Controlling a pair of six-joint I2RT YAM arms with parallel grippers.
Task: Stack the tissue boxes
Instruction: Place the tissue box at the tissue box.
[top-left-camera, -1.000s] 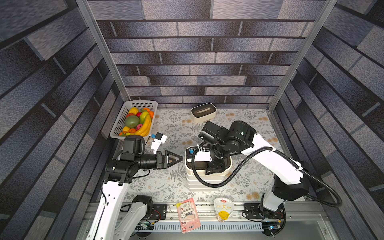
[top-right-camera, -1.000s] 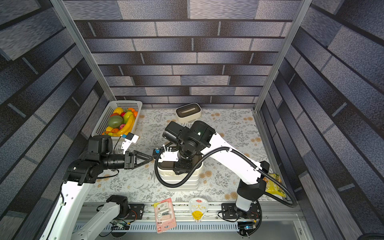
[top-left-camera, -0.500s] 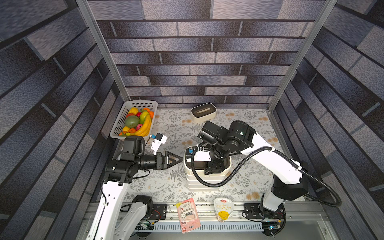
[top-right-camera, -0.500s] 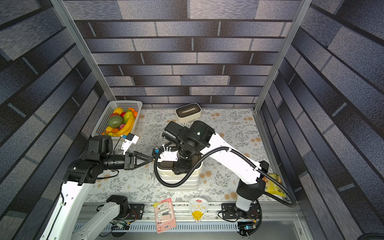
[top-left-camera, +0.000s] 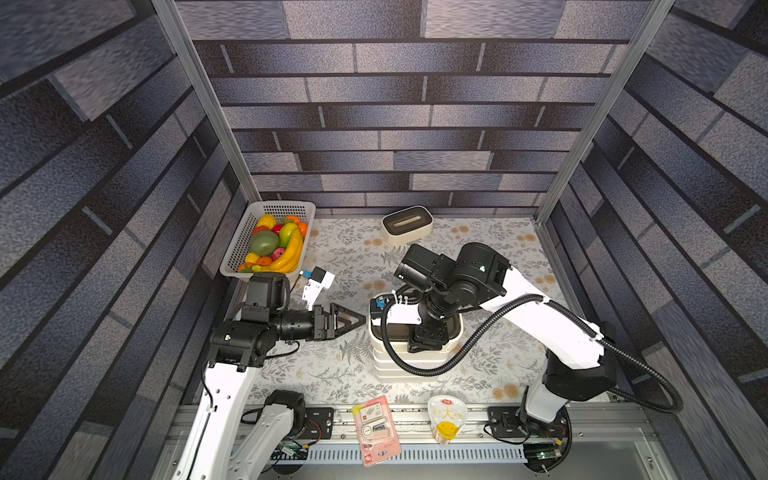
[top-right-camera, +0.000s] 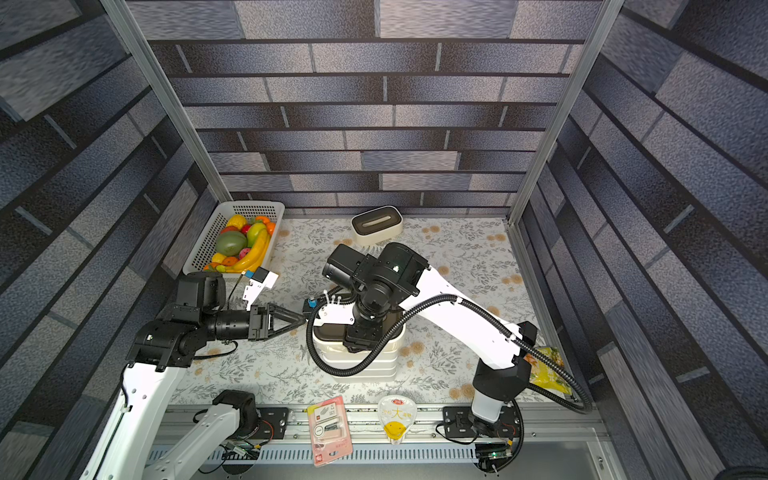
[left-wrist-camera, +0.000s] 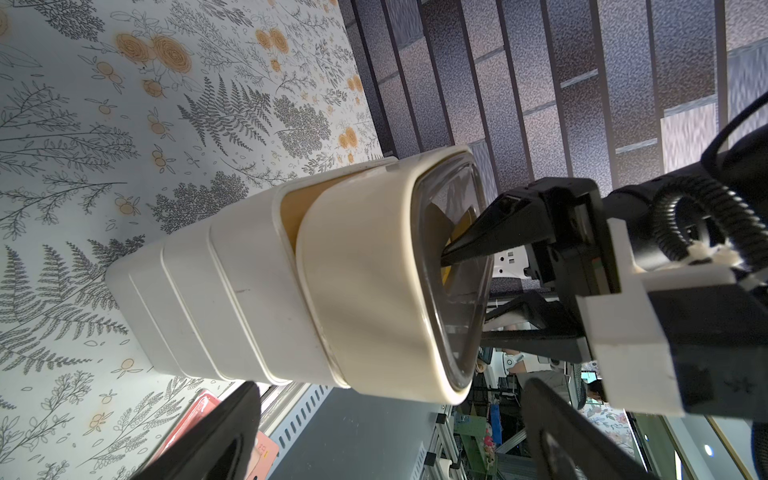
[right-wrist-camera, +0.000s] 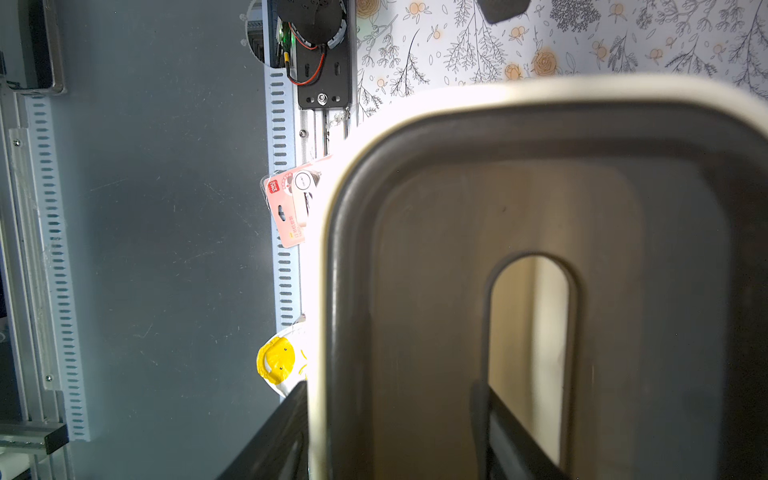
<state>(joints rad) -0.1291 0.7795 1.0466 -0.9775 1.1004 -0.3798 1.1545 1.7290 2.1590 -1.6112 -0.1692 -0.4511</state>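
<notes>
A stack (top-left-camera: 409, 365) of tissue boxes is seen at the near middle of the table (top-left-camera: 345, 257). The top tissue box (left-wrist-camera: 365, 291) is straddled by the right end effector (left-wrist-camera: 464, 297): one finger is sunk in the lid's slot and the other is set outside the wall. The fingers are apart, but whether the wall is pinched or free between them cannot be told. The left end effector (top-left-camera: 358, 320) is spread wide and empty, just left of the stack and pointed at it.

A lone tissue box (top-left-camera: 407, 224), dark-lidded, is found unstacked at the far edge, by the back wall. From the right end effector it lies straight toward the far side, well apart. Its long axis runs left to right, slightly skewed. The right arm is judged the nearer, being stretched over the middle of the table, though the left has a clear way to it.

On the white pouch (top-left-camera: 446, 417) at the near edge a large yellow "大" can be read above a smiling face. The print on the pink packet (top-left-camera: 376, 430) beside it is too small to be made out.
</notes>
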